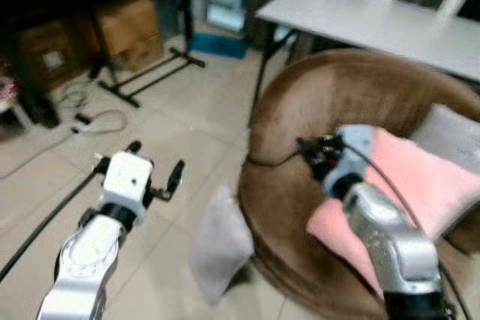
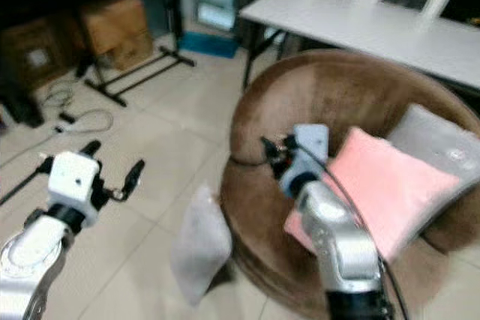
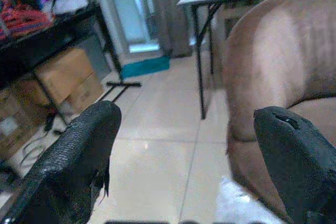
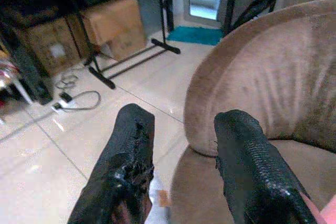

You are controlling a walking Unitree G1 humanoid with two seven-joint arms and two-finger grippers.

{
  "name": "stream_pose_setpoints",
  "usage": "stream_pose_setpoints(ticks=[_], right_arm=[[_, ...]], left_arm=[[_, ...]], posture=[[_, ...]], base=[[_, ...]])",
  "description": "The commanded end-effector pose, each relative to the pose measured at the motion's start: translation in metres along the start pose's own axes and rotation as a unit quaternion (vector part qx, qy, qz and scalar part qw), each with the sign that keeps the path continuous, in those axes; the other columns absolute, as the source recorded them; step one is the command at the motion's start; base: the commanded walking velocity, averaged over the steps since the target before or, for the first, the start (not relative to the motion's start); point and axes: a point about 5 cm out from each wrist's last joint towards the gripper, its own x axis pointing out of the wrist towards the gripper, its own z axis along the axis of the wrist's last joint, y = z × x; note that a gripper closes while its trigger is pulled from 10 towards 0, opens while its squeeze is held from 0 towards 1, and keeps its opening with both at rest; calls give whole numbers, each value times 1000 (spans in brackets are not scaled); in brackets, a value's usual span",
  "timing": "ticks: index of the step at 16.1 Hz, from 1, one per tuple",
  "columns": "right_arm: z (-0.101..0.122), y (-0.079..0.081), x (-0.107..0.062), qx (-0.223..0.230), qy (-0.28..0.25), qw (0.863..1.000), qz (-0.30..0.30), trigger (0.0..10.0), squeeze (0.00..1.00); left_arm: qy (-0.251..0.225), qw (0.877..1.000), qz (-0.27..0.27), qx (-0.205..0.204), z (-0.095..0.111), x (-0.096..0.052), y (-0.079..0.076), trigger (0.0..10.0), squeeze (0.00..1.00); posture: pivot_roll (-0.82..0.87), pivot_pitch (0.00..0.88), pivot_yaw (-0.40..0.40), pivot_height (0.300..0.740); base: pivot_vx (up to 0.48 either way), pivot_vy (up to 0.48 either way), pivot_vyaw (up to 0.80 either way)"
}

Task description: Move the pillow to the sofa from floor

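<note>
No brand, label or writing legible anywhere; a pale tag on one cardboard box (image 1: pixel 46 56) too blurred to read.

Left gripper (image 1: pixel 155 168) raised over the tiled floor (image 1: pixel 187 118), off to the left of the brown round sofa (image 1: pixel 337 103), forearm angled forward, black fingers (image 3: pixel 79 161) spread wide with nothing between them. Right gripper (image 2: pixel 271 149) stretched over the sofa seat near the inner backrest, wrist bent toward the left rim, fingers (image 4: pixel 128 156) parted and holding nothing.

Grey pillow (image 1: pixel 219 243) down on the floor, leaning upright against the sofa's outer left base, between sofa and left arm. Pink cushion (image 1: pixel 409 185) lying on the sofa seat, another grey cushion (image 1: pixel 454 136) propped behind it against the backrest. White table (image 1: pixel 375 24) just behind the sofa. Black stand legs (image 1: pixel 146 73) and a loose cable (image 1: pixel 101 121) on the floor, well left of the sofa.
</note>
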Motion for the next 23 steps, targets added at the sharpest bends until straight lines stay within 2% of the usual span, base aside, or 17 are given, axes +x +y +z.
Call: stream_pose_setpoints(ticks=[1,8,10,11,14,18,23], right_arm=[[-1,9,2,-1,4,1000,19,10000,0],[-6,13,0,-21,17,998,57,10000,0],[-7,11,-1,-17,16,998,60,10000,0],[-8,6,-1,-5,11,999,49,10000,0],[-10,0,-1,-7,13,999,37,10000,0],[-21,-16,-1,18,13,1000,-13,10000,0],[-22,-14,0,20,10,1000,-14,10000,0]], left_arm=[[6,1000,6,4,-2,-1,4,10000,0],[4,1000,5,7,-3,-3,2,10000,0],[2,1000,14,9,-4,-3,3,10000,0],[5,1000,18,15,-6,-3,4,10000,0],[11,999,19,28,-9,-3,6,10000,0],[-6,998,40,37,-5,-1,13,10000,0],[-25,997,62,29,0,5,14,10000,0]], posture=[[-50,0,-54,740],[-49,0,-56,740],[-51,0,-56,735],[-51,0,-54,720],[-55,0,-54,700],[-58,0,-52,660],[-62,0,-49,605]], base=[[349,0,800],[343,0,114],[0,0,0],[0,0,0],[0,0,0],[0,0,0],[0,0,0]])
